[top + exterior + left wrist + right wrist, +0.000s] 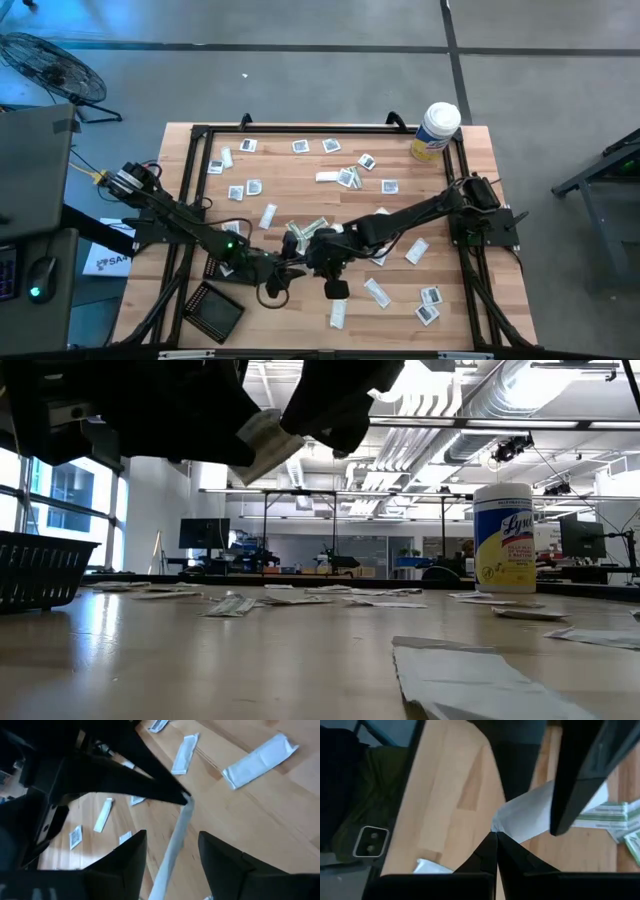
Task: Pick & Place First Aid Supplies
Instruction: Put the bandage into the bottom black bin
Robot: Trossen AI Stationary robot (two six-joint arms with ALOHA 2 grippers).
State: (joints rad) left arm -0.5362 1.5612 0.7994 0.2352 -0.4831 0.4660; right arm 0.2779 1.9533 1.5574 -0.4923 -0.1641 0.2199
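— Across the wooden table (300,190), from the left, what lies there?

— At the near left corner a black mesh tray (215,311). Small white packets (330,146) lie scattered over the boards, some pale green ones (305,231) near the middle, and a white canister (434,131) with a yellow label stands at the far right corner.

— And the arms?

— They meet over the near middle. The left gripper (167,847) has its fingers parted around a narrow white strip wrapper (176,836). The right gripper (496,837) is pinched tight on that strip's end, holding it above the table.

— The room?

— Grey floor, a fan (45,62) at far left; beyond the table, monitors (203,533) and ceiling ducts (520,395)
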